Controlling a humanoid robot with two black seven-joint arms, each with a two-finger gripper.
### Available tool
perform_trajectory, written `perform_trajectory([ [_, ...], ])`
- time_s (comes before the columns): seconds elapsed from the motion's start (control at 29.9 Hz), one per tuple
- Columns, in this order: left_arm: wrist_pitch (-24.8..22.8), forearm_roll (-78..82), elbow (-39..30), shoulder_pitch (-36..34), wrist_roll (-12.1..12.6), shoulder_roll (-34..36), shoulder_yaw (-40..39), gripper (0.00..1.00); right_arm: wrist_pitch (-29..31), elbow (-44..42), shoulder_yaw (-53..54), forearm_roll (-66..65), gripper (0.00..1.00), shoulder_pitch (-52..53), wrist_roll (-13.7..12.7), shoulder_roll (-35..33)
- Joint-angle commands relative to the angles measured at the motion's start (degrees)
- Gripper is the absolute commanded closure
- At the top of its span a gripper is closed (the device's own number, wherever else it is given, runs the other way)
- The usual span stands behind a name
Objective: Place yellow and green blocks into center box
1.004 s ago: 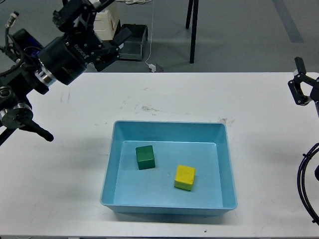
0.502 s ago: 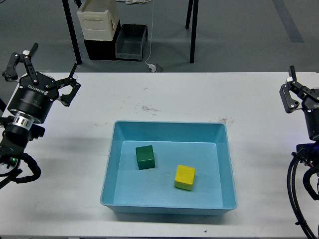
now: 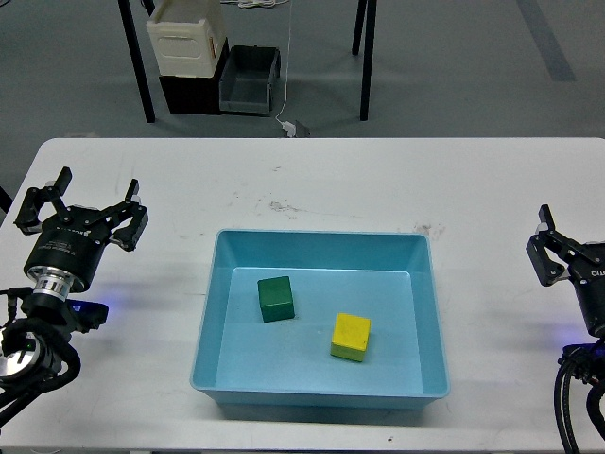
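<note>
Yellow block (image 3: 351, 337) and green block (image 3: 275, 298) both lay inside the blue box (image 3: 430, 312), which sat near the middle of the white counter (image 3: 331, 180). The green block rested toward the left of the box floor, nearer the back wall; the yellow block sat to its right and closer to the front wall. The two blocks were near each other but not touching, and neither touched a wall of the box.

The left tool (image 3: 83, 213) hovered over the left side of the counter, well apart from the box, its fingers spread apart with nothing between them. The right tool (image 3: 553, 251) stood at the right edge of the counter, also well apart from the box. Only part of it showed, dark against the arm, so I could not tell whether its fingers were apart or together.

Behind the counter, on the grey floor, stood a cream-coloured container (image 3: 186, 40) on a dark base and a dark bin (image 3: 250, 80) beside it.
</note>
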Motion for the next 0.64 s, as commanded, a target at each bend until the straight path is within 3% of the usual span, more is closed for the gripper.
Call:
perform_trajectory([
  [0.0,-0.73,-0.01,-0.11,1.96,0.01,-0.10,0.10,0.00,1.54,0.01,0.00,0.67,0.01,-1.23,0.09,0.00],
  [0.23,-2.05,0.26,-6.61,6.97,0.01,0.52,-0.33,0.00,1.54,-0.08,-0.17,0.67,0.01,-1.40,0.35,0.00],
  [0.6,-2.37,0.26,-6.88,8.21,0.01,-0.01,-1.92,0.00,1.72,-0.34,-0.08,0.59,0.01,-1.58,0.44,0.00],
])
